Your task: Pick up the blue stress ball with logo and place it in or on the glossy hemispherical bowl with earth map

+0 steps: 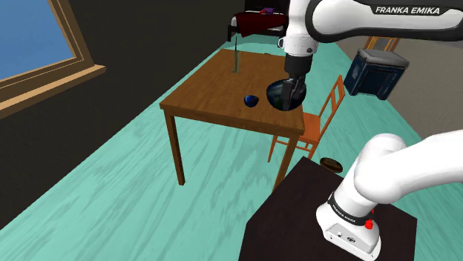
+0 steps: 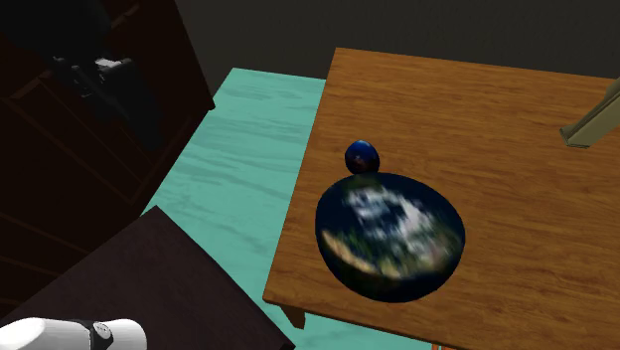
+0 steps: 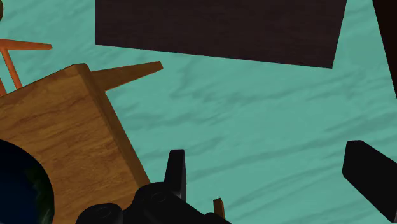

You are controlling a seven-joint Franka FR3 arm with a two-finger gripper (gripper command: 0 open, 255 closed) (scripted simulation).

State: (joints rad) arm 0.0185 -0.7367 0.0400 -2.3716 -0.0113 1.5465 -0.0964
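Under everything, the teal floor [image 1: 111, 185] spreads widest, and on it stands the wooden table [image 1: 222, 89] that carries my work. My dark stand [image 1: 297, 215] sits off the table's near corner, with an orange chair [image 1: 315, 126] tucked at the table's edge between them.

On the tabletop the bowl [image 2: 390, 236] is the big item: a glossy half-globe painted with clouds and land, close to the table's corner. My gripper [image 1: 295, 87] hangs off to its side, past the table's edge, and in the wrist view my two black fingers [image 3: 177, 168] stand wide apart with nothing between them but floor.

Smallest is the ball [image 2: 362, 156], dark blue and shiny. It rests on the table just beside the bowl's rim, on the side away from that corner. Whether the two touch I cannot tell.

I judge the ball light and squashy, so it should give under my pads rather than slip, though it may roll if nudged. I would come straight down and pinch it across its widest part, with my fingers lined up along the bowl's rim so neither has to squeeze in between the ball and the bowl.
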